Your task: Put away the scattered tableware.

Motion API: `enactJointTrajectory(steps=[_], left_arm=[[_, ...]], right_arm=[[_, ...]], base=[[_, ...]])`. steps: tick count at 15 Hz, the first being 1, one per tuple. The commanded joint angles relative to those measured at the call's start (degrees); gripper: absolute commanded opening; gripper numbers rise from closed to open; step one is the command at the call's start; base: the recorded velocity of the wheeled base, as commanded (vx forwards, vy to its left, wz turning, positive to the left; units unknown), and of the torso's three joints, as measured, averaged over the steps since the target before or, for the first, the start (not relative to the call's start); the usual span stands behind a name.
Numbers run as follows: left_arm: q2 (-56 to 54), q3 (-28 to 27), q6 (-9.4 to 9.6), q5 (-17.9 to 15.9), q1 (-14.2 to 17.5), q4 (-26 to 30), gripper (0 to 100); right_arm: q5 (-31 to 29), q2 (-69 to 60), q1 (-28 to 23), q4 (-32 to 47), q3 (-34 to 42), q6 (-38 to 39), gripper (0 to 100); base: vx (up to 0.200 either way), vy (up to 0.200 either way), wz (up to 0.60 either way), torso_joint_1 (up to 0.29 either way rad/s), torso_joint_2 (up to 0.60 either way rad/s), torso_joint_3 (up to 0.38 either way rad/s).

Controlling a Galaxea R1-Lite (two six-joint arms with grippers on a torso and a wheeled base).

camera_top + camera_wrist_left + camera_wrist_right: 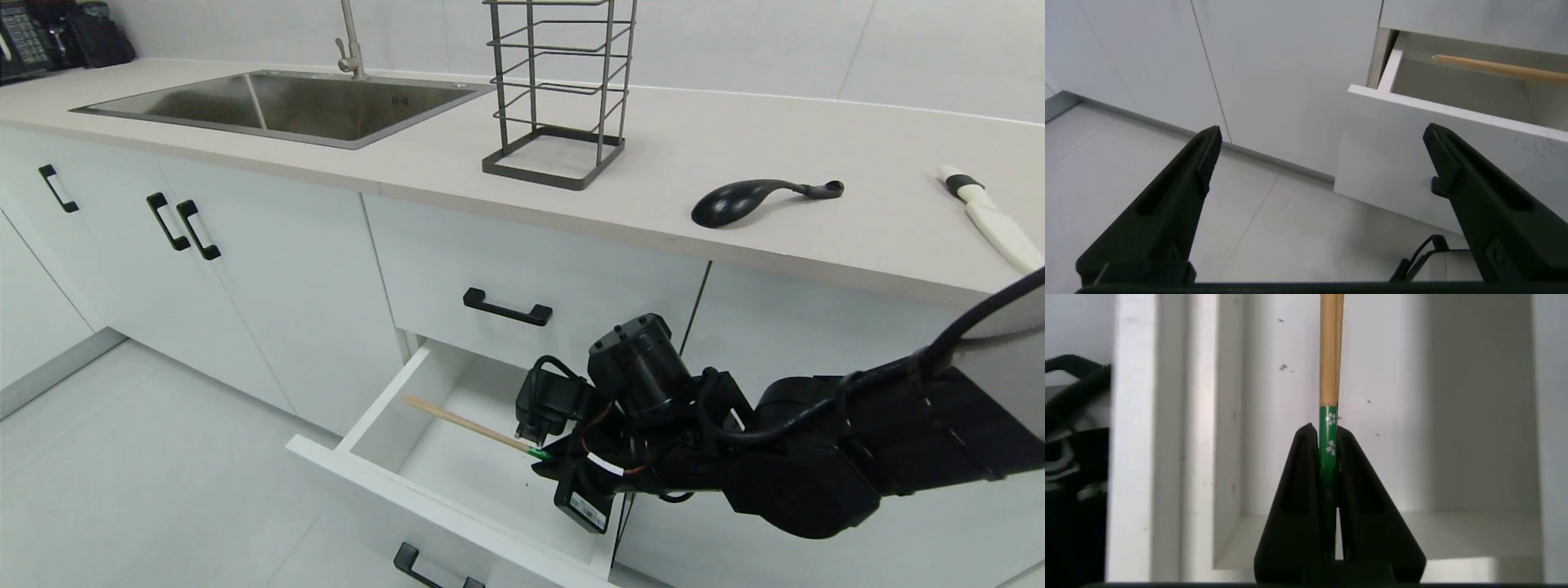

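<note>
Right gripper (540,452) over the open drawer (392,482), its fingers (1302,469) closed narrowly on the green, flower-printed end of a wooden chopstick (465,425). The shaft juts out nearly level above the drawer's white floor, apparently not touching it. Left gripper (1323,135) hangs low before the cabinet fronts, beside the drawer front, its fingers spread wide and holding nothing.

Handling, as judged: the chopstick is light, stiff and thin. The painted end looks smooth and probably slick, and a pinch at the very tip leaves the long shaft free to pivot between the pads. A hold nearer the middle would steady it.

On the desk (735,131) lie a black spoon (759,200) and, well apart from it, a white-handled knife (992,220). The spoon's curved handle seems the easier place to take hold, since its bowl is rounded and glossy. A wire rack (559,90) stands beside the sink (286,102).

Hard to make out: whether the fingers hold one stick or a stacked pair. The right arm covers the drawer's far right corner, the chopstick's far tip runs out of the right wrist view, and the knife's blade end is cut off by a cable — its length cannot be told.
</note>
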Motion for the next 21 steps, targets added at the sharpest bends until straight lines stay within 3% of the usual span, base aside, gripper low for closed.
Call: enactJointTrajectory(steps=[1,5,8,21], left_arm=[[0.07,0.01,-0.01,-0.04,0.01,0.0,100],[0.07,0.01,-0.01,0.05,0.01,0.0,100],[0.07,0.01,-0.01,-0.04,0.01,0.0,100],[0.07,0.01,-0.01,0.05,0.01,0.0,100]], right_arm=[[-1.46,0.32,0.55,0.07,-1.55,-0.01,0],[-1.55,1.99,1.34,0.25,-4.72,-0.01,0],[-1.64,4.19,1.25,5.26,-9.38,-0.09,0],[-4.18,13.77,-0.16,5.08,-14.74,0.26,0]], base=[[0.0,0.0,0.0,0.0,0.0,0.0],[0.0,0.0,0.0,0.0,0.0,0.0],[0.0,0.0,0.0,0.002,0.0,0.017],[0.0,0.0,0.0,0.0,0.0,0.0]])
